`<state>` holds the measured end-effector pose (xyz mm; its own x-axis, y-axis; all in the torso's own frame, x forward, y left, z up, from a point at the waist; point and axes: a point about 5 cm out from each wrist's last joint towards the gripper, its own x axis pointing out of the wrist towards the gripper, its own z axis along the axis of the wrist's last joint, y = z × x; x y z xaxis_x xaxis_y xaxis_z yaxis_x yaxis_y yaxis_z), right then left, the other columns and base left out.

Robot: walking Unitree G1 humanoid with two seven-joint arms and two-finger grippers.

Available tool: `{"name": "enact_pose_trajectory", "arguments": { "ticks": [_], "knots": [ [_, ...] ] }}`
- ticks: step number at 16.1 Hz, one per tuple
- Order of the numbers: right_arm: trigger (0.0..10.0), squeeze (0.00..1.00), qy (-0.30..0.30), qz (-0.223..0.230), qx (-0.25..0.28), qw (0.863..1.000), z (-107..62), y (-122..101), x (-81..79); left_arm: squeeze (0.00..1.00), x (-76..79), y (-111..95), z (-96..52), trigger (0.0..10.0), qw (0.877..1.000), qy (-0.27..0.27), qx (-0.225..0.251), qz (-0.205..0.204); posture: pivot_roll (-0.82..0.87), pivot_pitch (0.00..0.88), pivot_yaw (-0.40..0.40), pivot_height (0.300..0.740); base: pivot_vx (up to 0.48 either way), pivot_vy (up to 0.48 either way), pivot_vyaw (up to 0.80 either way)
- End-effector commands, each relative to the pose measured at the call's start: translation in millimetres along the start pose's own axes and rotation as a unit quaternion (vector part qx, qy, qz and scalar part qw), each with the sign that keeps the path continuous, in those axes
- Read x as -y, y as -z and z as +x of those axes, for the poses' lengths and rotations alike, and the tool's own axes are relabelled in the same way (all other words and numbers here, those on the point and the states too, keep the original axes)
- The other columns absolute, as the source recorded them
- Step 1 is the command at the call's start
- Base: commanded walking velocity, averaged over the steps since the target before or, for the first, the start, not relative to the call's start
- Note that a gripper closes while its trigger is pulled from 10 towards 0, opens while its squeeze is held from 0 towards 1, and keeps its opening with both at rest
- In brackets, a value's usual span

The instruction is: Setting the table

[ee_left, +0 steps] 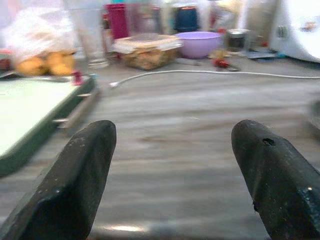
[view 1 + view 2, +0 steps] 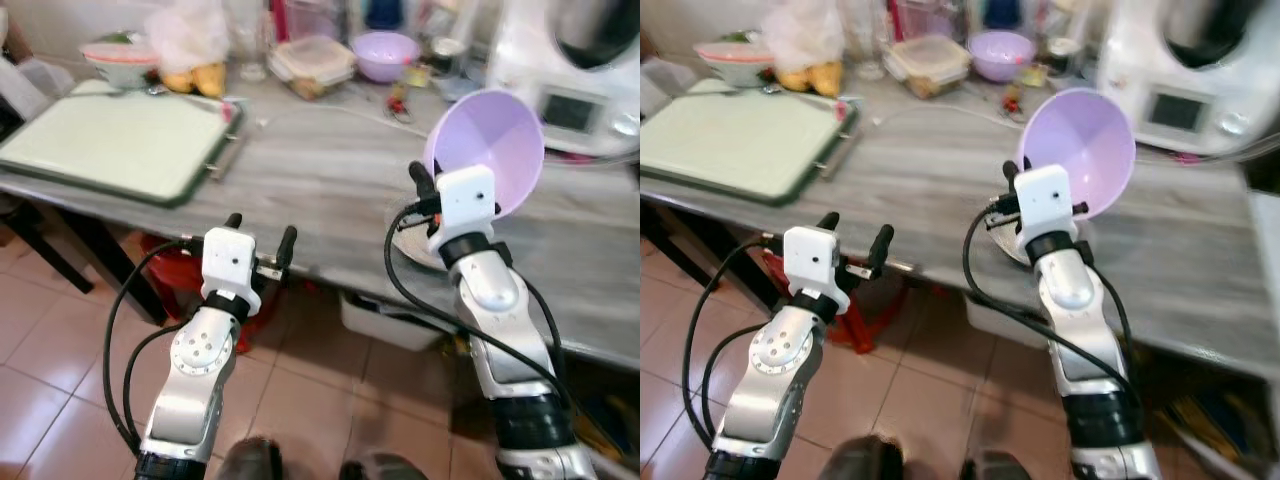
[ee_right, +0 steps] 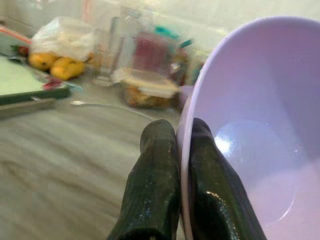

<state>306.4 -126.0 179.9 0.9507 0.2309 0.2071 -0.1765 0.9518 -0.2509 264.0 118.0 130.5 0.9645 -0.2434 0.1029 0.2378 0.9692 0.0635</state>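
A lilac bowl [image 2: 490,150] is held tilted on its edge above the grey table [image 2: 320,180], its hollow turned toward the camera. Its rim is pinched between the two fingers [image 3: 155,185] of the right gripper [image 3: 182,150], one finger outside the wall and one inside, as seen in the right wrist view. Just below the bowl, at the near edge of the table, a metal bowl [image 2: 415,250] is partly seen behind the right arm.

The left gripper [image 2: 260,235] is held at the table's near edge, well apart from the bowl, with its fingers [image 1: 80,175] spread wide and nothing between them.

On the far left of the table a pale green tray [image 2: 110,145] with a dark rim is laid. Along the back a plastic bag with yellow fruit [image 2: 190,50], a lidded box [image 2: 312,62], a glass [image 1: 90,35] and a second, smaller lilac bowl [image 2: 385,52] are lined up. A white cable [image 1: 210,73] is run across the tabletop. A white appliance [image 2: 570,70] is set at the far right. The floor [image 2: 60,360] below is tiled in reddish brown.
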Motion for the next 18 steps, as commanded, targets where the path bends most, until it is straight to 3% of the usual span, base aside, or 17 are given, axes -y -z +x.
{"name": "enact_pose_trajectory", "arguments": {
  "ticks": [1, 3, 4, 6, 9, 14, 18],
  "knots": [
    [10.0, 0.00, 0.002, -0.006, -0.002, 1.000, 3.5, -1, 2.5, 0.00, -1.6, -5, -1.0, 10.0, 1.000, -0.001, 0.012, -0.006, -0.01, 0.115, -0.003, 0.740, 0.000, 0.000, 0.00],
    [10.0, 0.00, -0.025, -0.020, -0.007, 0.999, 11.8, 1, 0.5, 0.00, -3.5, -6, -4.7, 10.0, 1.000, -0.006, 0.011, -0.005, -0.01, 0.118, -0.004, 0.740, 0.000, 0.000, 0.00],
    [10.0, 0.00, -0.056, -0.045, -0.007, 0.997, 18.6, 1, -3.6, 0.00, -5.6, -4, -12.8, 10.0, 1.000, -0.001, 0.003, 0.006, -0.01, 0.121, -0.003, 0.740, 0.000, 0.000, 0.00],
    [10.0, 0.00, -0.077, -0.041, -0.021, 0.996, 30.0, 2, -1.3, 0.00, -13.1, 4, -25.4, 10.0, 1.000, 0.004, -0.014, 0.020, 0.01, 0.132, -0.006, 0.740, 0.000, 0.000, 0.00],
    [10.0, 0.00, -0.092, -0.063, -0.047, 0.993, 52.7, 3, 14.3, 0.00, -28.6, 0, -22.8, 10.0, 0.999, -0.027, -0.014, 0.023, 0.04, 0.150, -0.017, 0.740, 0.000, 0.000, 0.00],
    [10.0, 0.00, -0.079, -0.059, -0.070, 0.993, 72.2, 6, 35.8, 0.00, -26.1, -2, -29.3, 10.0, 0.999, -0.022, -0.019, 0.023, 0.06, 0.164, -0.010, 0.740, 0.000, 0.000, 0.00],
    [10.0, 0.00, -0.096, -0.049, -0.093, 0.990, 81.5, 11, 36.6, 0.00, -30.1, -4, -32.7, 10.0, 0.999, -0.018, -0.025, 0.026, 0.08, 0.180, 0.004, 0.740, 0.000, 0.000, 0.00]
  ]
}}
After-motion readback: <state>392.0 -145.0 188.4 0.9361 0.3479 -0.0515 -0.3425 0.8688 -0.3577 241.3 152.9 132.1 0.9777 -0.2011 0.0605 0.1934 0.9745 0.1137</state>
